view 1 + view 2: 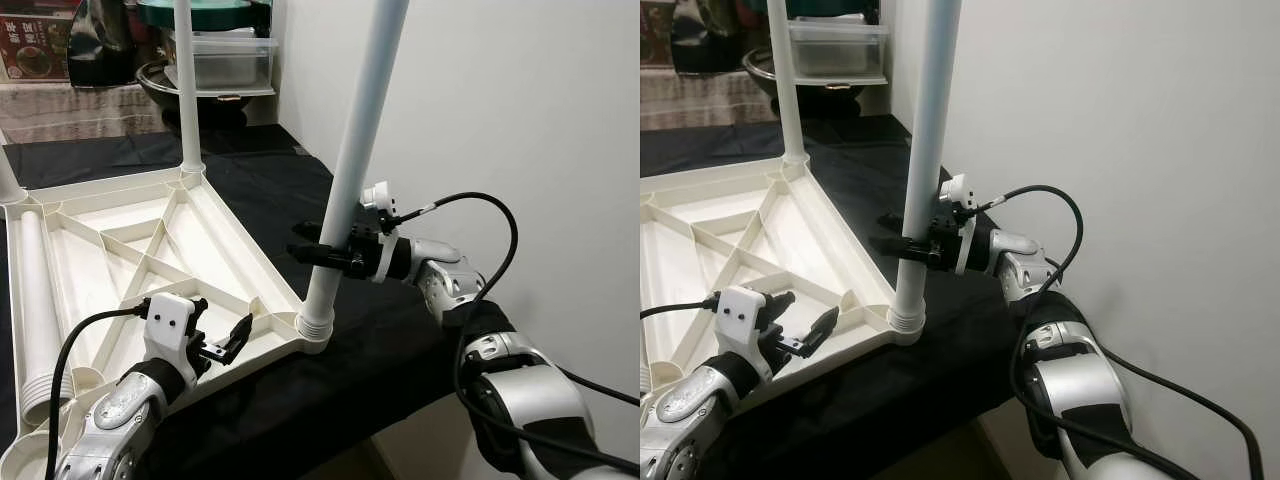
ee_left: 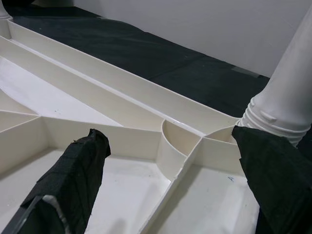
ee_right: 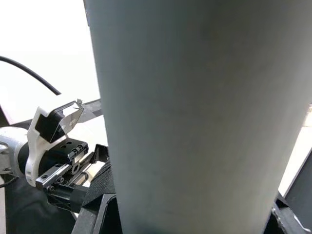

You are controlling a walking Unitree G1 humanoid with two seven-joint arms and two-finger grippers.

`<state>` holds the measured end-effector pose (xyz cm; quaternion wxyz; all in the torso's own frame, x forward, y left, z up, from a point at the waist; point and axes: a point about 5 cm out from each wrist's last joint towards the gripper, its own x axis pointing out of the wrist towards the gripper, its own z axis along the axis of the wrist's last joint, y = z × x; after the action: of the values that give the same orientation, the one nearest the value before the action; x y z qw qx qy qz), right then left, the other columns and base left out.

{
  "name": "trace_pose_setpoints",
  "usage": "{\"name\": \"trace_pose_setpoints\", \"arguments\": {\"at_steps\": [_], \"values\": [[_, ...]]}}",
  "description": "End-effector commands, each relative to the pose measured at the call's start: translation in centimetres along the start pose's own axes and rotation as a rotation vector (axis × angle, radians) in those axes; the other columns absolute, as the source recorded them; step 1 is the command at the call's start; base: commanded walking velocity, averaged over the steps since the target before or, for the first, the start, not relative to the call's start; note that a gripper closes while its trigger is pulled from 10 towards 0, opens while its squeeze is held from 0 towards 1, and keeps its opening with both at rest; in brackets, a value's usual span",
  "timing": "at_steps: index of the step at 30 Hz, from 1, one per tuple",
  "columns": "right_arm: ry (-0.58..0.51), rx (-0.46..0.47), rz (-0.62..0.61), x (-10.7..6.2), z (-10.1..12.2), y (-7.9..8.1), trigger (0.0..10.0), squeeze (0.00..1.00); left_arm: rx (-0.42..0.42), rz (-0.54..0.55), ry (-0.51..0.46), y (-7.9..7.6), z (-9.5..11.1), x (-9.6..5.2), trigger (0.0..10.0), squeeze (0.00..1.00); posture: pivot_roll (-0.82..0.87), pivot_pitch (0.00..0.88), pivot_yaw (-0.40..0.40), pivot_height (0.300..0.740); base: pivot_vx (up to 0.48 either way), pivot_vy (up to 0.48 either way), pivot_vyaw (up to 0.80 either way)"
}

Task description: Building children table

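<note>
I find the white tabletop point(image 1: 130, 250) lying upside down on the black-covered desk point(image 1: 330, 400), ribbed underside facing up, with legs standing in its corner sockets. The leg point(image 1: 350, 170) at the near right corner is the one in hand: its long axis runs close to vertical, leaning slightly toward the wall at the top, and its ribbed foot sits in the corner socket point(image 1: 313, 328). My right gripper point(image 1: 322, 252) reaches in from the wall side and is clamped across this leg a little above the socket, fingers horizontal and square to the leg's axis; the right wrist view confirms the tube pressed between the pads. My left gripper point(image 1: 222, 338) hovers just above the near rim of the tabletop, jaws apart and holding nothing, pointing toward the same corner; in the left wrist view the socket lies off to the right, just beyond the right finger. I judge the right arm to be the working arm, since any seating push or twist must travel straight down the leg's axis into the socket. The left gripper is the nearer one for steadying the tabletop. A further leg point(image 1: 188, 90) stands at the far corner, well apart.
</note>
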<state>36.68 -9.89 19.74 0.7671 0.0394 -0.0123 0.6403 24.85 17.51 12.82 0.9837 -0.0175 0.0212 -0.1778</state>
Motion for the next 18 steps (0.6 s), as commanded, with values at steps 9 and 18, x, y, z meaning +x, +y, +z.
{"name": "trace_pose_setpoints", "arguments": {"at_steps": [9, 18], "values": [[0.024, 0.059, -0.090, -0.3, -2.9, 0.3, 0.0, 0.00, -0.013, -0.004, 0.009, -0.5, -0.3, -0.1, 10.0, 0.00, 0.08, 0.000, -0.156, 0.740, 0.000, 0.000, 0.00], [0.181, 0.061, -0.721, -0.3, -5.9, -1.0, 0.0, 0.00, -0.020, 0.007, 0.011, -0.4, -0.4, -0.3, 10.0, 0.00, 0.07, 0.000, -0.153, 0.740, 0.000, 0.000, 0.00]]}}
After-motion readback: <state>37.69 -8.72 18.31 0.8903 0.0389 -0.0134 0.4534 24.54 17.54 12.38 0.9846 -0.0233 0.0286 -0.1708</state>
